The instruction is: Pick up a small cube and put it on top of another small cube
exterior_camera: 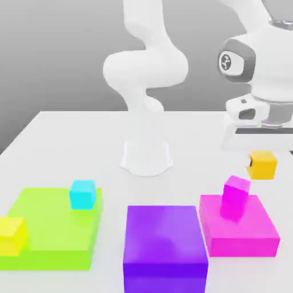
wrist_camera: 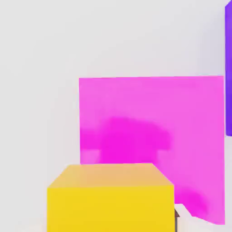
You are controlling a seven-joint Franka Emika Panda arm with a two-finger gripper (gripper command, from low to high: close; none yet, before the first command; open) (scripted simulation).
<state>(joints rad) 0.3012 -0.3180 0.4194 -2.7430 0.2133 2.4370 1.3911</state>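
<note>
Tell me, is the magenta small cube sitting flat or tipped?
Tipped. In the exterior view the magenta small cube leans on the flat magenta block, its top edge slanted rather than level.

white table (exterior_camera: 68, 137), plain grey backdrop (exterior_camera: 51, 51)

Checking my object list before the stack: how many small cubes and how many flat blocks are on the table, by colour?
Small cubes: 4 - amber cube, magenta cube, cyan cube, lemon-yellow cube.
Flat blocks: 3 - green block, purple block, magenta block.
Total: 7
</note>
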